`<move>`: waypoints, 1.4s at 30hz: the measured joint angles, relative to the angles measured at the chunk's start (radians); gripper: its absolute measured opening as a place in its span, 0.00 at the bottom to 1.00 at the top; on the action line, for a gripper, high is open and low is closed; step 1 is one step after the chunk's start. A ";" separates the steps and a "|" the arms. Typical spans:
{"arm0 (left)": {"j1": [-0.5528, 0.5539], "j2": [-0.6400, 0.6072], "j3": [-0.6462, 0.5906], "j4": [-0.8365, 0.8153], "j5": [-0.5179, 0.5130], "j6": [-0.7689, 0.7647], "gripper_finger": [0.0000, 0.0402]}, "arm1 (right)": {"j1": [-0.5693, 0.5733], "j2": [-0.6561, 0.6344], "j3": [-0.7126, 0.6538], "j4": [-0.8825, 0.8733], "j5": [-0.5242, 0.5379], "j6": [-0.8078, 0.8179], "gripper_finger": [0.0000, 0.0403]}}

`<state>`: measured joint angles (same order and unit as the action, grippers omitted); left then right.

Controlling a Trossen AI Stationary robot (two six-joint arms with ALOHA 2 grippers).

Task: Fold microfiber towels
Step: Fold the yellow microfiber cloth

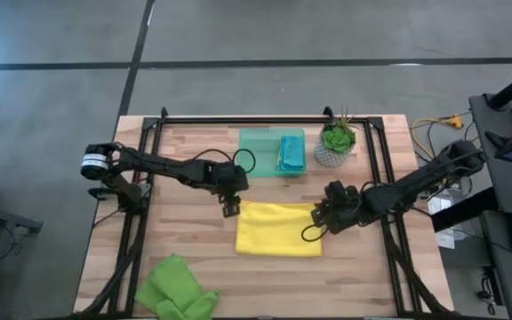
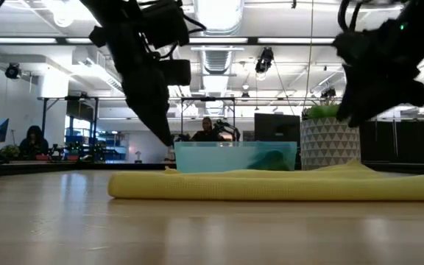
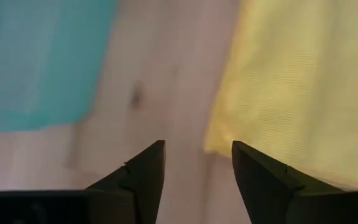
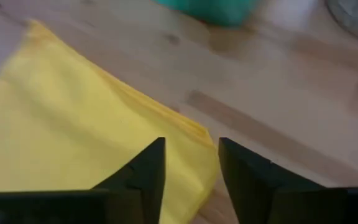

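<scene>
A yellow microfiber towel [image 1: 278,228] lies folded flat on the wooden table's middle, with layered edges along its far side [image 4: 166,112]. My left gripper [image 1: 230,209] hovers open just off the towel's far left corner [image 3: 219,140], with bare wood between its fingers. My right gripper [image 1: 320,222] stands open over the towel's far right corner [image 4: 201,134]; the low view shows it above the cloth. A teal-blue towel [image 1: 292,153] lies folded in the translucent green tray [image 1: 260,142]. Lime green towels [image 1: 176,289] lie crumpled at the near left edge.
A potted plant [image 1: 336,142] in a white patterned pot stands to the right of the tray, at the table's far side. Black frame rails [image 1: 145,178] run along the table's left, right and far edges. Bare wood lies in front of the yellow towel.
</scene>
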<state>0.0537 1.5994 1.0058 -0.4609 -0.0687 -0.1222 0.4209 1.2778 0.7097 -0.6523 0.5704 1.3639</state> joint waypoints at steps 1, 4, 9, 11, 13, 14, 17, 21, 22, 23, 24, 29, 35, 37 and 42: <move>0.003 -0.003 0.000 0.001 0.046 -0.003 0.43 | 0.004 -0.019 0.000 0.018 0.004 -0.041 0.38; 0.000 -0.016 0.000 0.013 0.178 -0.001 0.43 | 0.031 -0.065 0.000 0.108 -0.003 -0.194 0.43; -0.055 -0.021 0.000 0.006 0.327 0.060 0.43 | 0.104 -0.076 0.000 0.306 -0.065 -0.443 0.45; -0.099 -0.024 0.000 0.008 0.346 0.094 0.43 | 0.135 -0.054 0.001 0.371 -0.094 -0.518 0.45; -0.155 -0.023 0.000 0.010 0.347 0.125 0.43 | 0.171 -0.021 0.000 0.413 -0.121 -0.578 0.45; -0.185 -0.019 0.000 0.018 0.346 0.134 0.43 | 0.186 -0.002 0.001 0.428 -0.130 -0.605 0.45; -0.283 -0.017 0.000 0.046 0.287 0.136 0.43 | 0.230 0.061 0.000 0.439 -0.133 -0.649 0.45; -0.398 -0.017 0.000 0.108 0.101 0.140 0.43 | 0.270 0.142 0.000 0.450 -0.134 -0.690 0.45; -0.417 -0.017 0.000 0.131 0.062 0.139 0.43 | 0.276 0.160 0.000 0.451 -0.134 -0.698 0.45; -0.435 -0.016 0.000 0.152 0.024 0.139 0.43 | 0.282 0.177 0.000 0.448 -0.135 -0.711 0.45; -0.449 -0.016 0.000 0.170 -0.010 0.136 0.43 | 0.286 0.193 0.000 0.448 -0.144 -0.722 0.45; -0.464 0.031 -0.002 0.226 -0.055 0.091 0.43 | 0.284 0.248 0.000 0.449 -0.275 -0.729 0.45; -0.459 0.123 0.000 0.243 -0.053 -0.016 0.43 | 0.284 0.277 0.000 0.436 -0.308 -0.728 0.45; -0.459 0.153 0.001 0.243 -0.049 -0.044 0.43 | 0.278 0.286 0.000 0.432 -0.309 -0.726 0.45; -0.461 0.213 0.003 0.245 -0.026 -0.122 0.43 | 0.272 0.311 0.000 0.419 -0.316 -0.686 0.45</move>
<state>-0.4073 1.8125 1.0092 -0.2163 -0.0948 -0.2439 0.6933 1.5886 0.7101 -0.2333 0.2539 0.6780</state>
